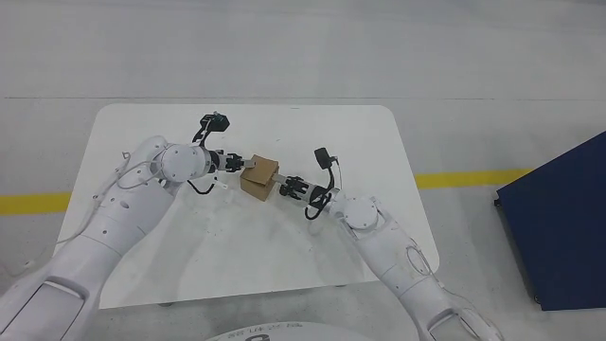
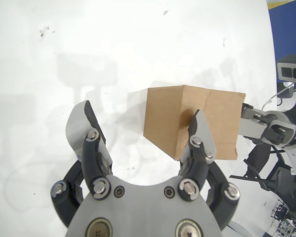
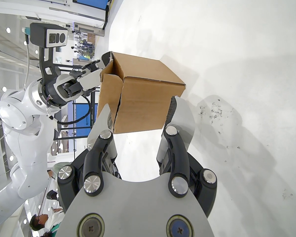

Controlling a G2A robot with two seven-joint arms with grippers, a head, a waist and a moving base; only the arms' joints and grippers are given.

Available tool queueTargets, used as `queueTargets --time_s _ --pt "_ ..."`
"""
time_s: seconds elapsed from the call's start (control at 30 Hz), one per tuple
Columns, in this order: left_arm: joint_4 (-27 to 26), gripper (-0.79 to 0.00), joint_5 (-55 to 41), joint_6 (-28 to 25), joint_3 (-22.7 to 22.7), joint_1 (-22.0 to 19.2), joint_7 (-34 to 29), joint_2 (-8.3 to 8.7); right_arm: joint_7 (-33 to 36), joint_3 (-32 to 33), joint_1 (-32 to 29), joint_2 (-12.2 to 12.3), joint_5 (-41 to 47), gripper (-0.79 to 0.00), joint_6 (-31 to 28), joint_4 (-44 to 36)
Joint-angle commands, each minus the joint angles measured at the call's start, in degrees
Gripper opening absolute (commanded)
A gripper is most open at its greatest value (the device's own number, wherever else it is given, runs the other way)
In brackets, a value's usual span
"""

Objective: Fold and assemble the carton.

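A brown cardboard carton (image 1: 258, 176) is clasped by the right gripper (image 3: 140, 106) and touched by one fingertip (image 2: 196, 122) of the wide-spread left gripper (image 2: 142, 109).

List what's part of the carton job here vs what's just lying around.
Job:
carton
left gripper, open, one finger touching the carton's edge
right gripper, clamped on the carton

Just about:
blue panel on the floor beside the table
yellow floor line
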Motion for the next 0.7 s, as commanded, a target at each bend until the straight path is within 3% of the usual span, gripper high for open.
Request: queueTargets --time_s 0.0,0.67 --pt "0.14 -0.111 -0.10 -0.10 0.01 -0.06 -0.10 -0.05 -0.02 -0.02 0.00 0.00 -0.01 -0.345 0.12 -0.01" --pt "1.34 -0.108 0.13 -0.53 0.40 -0.57 -0.18 -0.56 -0.53 -1.18 0.30 -0.08 -2.17 -0.326 2.19 -0.13"
